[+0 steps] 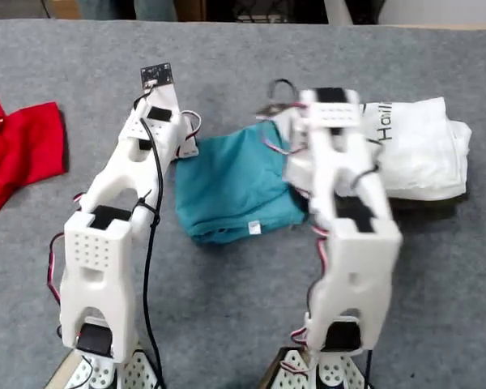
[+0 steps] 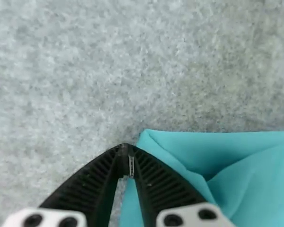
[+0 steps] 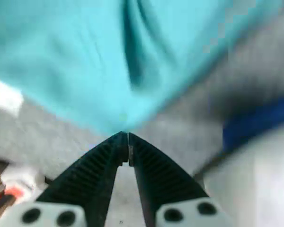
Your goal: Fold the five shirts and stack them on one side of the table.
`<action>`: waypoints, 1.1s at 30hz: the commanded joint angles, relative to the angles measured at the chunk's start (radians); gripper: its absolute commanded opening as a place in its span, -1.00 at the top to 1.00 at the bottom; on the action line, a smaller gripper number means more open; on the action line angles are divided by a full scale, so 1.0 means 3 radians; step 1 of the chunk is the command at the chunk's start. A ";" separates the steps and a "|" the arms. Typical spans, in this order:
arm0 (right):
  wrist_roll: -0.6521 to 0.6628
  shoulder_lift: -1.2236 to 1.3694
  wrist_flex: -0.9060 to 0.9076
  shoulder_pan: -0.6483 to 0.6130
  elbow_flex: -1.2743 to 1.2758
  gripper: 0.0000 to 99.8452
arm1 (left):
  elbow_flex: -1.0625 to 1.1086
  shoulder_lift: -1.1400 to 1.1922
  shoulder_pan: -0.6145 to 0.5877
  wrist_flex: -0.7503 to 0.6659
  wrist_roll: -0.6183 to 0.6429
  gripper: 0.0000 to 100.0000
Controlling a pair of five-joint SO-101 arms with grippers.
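Left gripper (image 2: 125, 158) is squeezed shut just beside a corner of the folded teal cotton shirt (image 2: 227, 179), holding nothing clear. Right gripper (image 3: 124, 144) seems pinched on its edge. The shirt lies between the arms on the grey felt table (image 1: 243, 324). Both should probably pull evenly and lay it flat.

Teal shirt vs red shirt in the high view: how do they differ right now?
The teal shirt is folded into a compact block; the red shirt lies crumpled and loose. Teal sits mid-table between the arms; red is out at the table's edge on the left arm's side, partly cut off. The left gripper and right gripper are both at teal's edges; neither is near red. Both shirts lie on the grey table.
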 commanded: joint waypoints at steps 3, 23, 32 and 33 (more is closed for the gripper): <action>0.0261 -0.0744 0.0031 0.0404 0.0023 0.97 | -0.0494 0.0245 0.0059 0.0276 0.0041 0.94; -0.0164 0.0770 0.0031 -0.0680 -0.1460 0.97 | -0.0765 0.0363 -0.0069 0.0716 0.0066 0.94; 0.0358 -0.0008 0.0036 -0.0261 -0.0125 0.97 | -0.0821 0.0373 -0.0059 0.0696 0.0066 0.94; 0.0440 -0.0156 0.0020 -0.0205 0.0151 0.97 | -0.0836 0.0389 -0.0059 0.0701 0.0066 0.94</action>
